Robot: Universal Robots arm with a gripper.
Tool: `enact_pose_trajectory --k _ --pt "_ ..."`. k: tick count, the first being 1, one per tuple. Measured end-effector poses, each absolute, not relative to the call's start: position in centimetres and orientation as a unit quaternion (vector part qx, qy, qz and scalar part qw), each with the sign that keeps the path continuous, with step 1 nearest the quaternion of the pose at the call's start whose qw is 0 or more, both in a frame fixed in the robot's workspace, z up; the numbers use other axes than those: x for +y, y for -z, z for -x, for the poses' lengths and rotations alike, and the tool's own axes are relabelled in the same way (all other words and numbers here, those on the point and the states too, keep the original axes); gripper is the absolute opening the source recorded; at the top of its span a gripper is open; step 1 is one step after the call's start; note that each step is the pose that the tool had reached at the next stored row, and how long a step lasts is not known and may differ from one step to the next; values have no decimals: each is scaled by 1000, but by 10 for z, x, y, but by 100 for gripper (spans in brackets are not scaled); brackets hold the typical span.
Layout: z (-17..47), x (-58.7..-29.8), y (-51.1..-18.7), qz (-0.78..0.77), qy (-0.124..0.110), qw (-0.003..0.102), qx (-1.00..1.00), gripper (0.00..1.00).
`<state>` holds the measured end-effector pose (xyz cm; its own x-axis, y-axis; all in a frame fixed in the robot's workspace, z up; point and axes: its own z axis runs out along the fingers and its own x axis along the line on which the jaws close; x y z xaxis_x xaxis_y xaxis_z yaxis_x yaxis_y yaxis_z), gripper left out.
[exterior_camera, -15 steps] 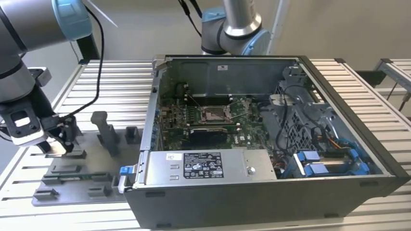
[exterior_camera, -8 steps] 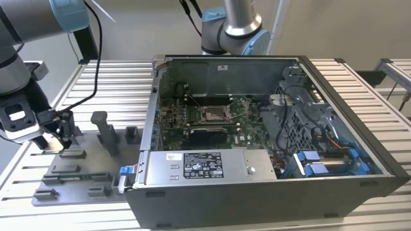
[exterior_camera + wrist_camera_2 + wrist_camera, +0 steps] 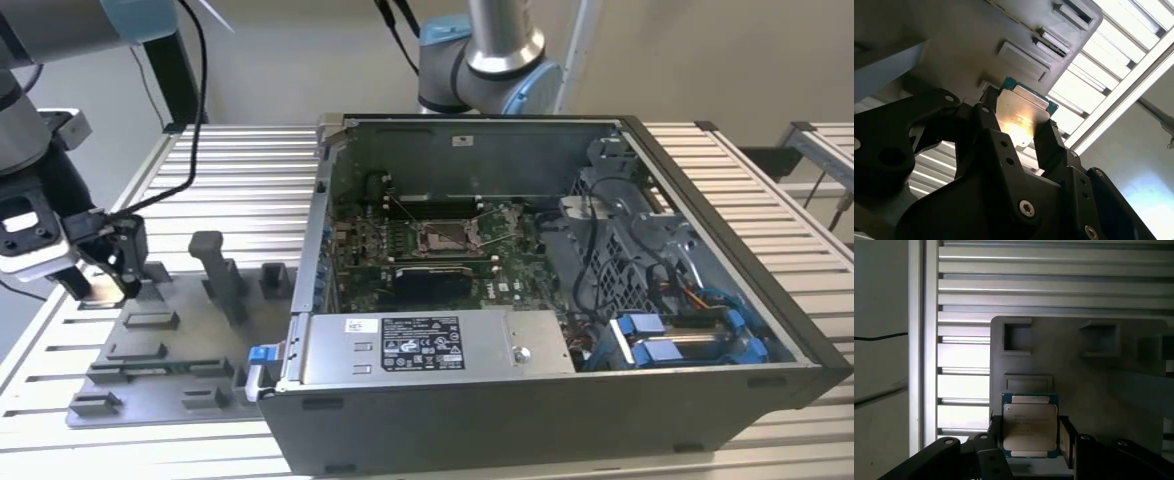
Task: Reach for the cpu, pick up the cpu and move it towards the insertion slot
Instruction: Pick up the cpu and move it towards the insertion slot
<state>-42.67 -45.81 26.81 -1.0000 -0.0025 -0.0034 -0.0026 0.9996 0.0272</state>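
The black two-fingered gripper [image 3: 107, 275], over the grey plastic fixture tray [image 3: 160, 370] at the exterior view's left, is clamped on the edges of the thin square silvery-topped cpu [image 3: 1030, 432], which seems just clear of its pocket. So slim a hold could let the chip tilt or slip if jolted. The shiny-framed square insertion slot [image 3: 447, 237] sits well apart inside the open dark metal computer case [image 3: 534, 400], whose side wall would catch a low sweep; overhead looks free.

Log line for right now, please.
gripper: shut on cpu | at: grey fixture tray, outside case | insertion slot: not reached
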Motion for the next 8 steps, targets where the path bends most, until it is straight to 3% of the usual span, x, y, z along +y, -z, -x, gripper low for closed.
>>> enact_pose_trajectory --k 8 --pt "427 -458 -288 1 -14 2 1000 0"
